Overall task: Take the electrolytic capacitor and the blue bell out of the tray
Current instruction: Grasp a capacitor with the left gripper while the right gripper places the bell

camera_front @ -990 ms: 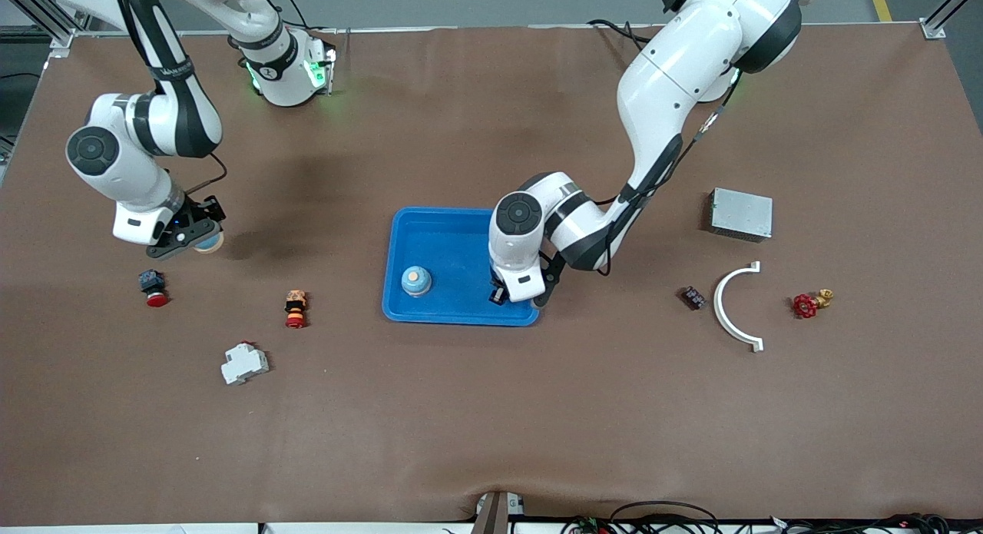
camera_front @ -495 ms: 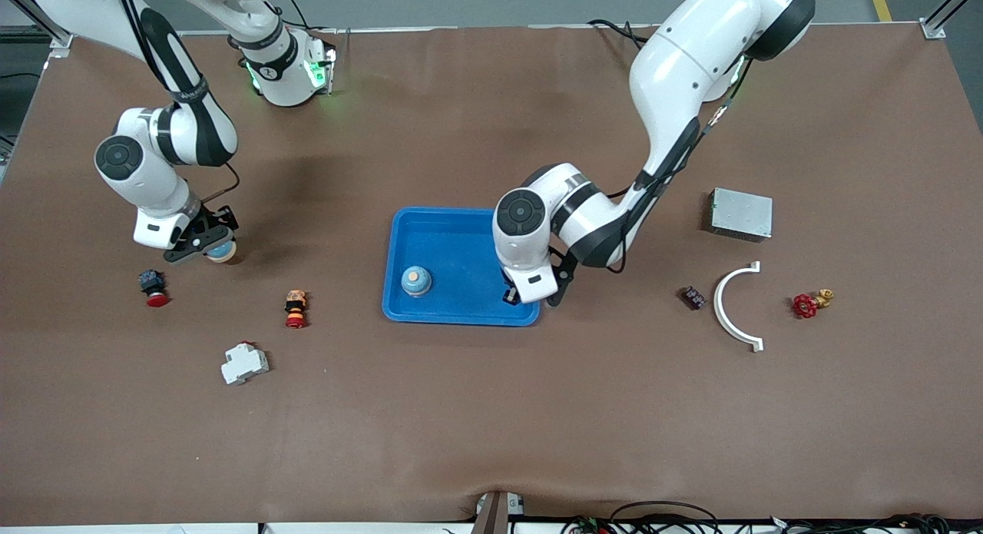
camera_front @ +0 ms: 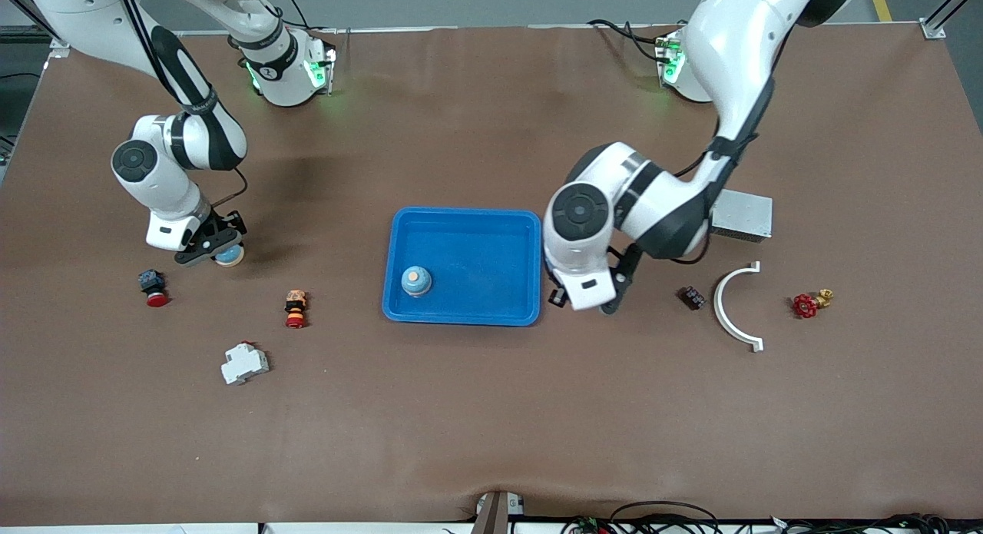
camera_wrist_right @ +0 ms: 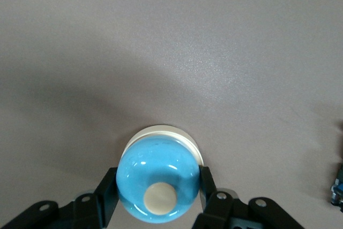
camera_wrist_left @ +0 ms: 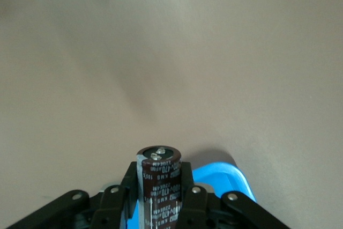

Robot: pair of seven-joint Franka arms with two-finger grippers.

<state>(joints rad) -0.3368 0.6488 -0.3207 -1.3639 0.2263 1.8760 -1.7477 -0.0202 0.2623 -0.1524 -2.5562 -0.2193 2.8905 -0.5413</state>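
Note:
A dark brown capacitor (camera_wrist_left: 158, 197) stands upright between the fingers of my left gripper (camera_wrist_left: 159, 174), which is shut on it. That left gripper (camera_front: 556, 296) hangs over the bare table just beside the blue tray (camera_front: 468, 220), at the tray's edge toward the left arm's end. My right gripper (camera_wrist_right: 158, 179) is shut on a blue bell (camera_wrist_right: 157, 167) with a cream button and white base. The right gripper (camera_front: 221, 251) holds this bell (camera_front: 230, 256) low over the table toward the right arm's end. A second blue bell (camera_front: 415, 281) sits in the tray.
A red push button (camera_front: 153, 286), an orange-red button (camera_front: 295, 308) and a white breaker (camera_front: 244, 363) lie near the right gripper. Toward the left arm's end lie a small dark module (camera_front: 693, 296), a white curved piece (camera_front: 728, 326), a red valve (camera_front: 808, 303) and a grey box (camera_front: 741, 213).
The left arm carried the capacitor from over the tray's inside out past its edge toward the left arm's end. The right arm lowered the bell toward the table.

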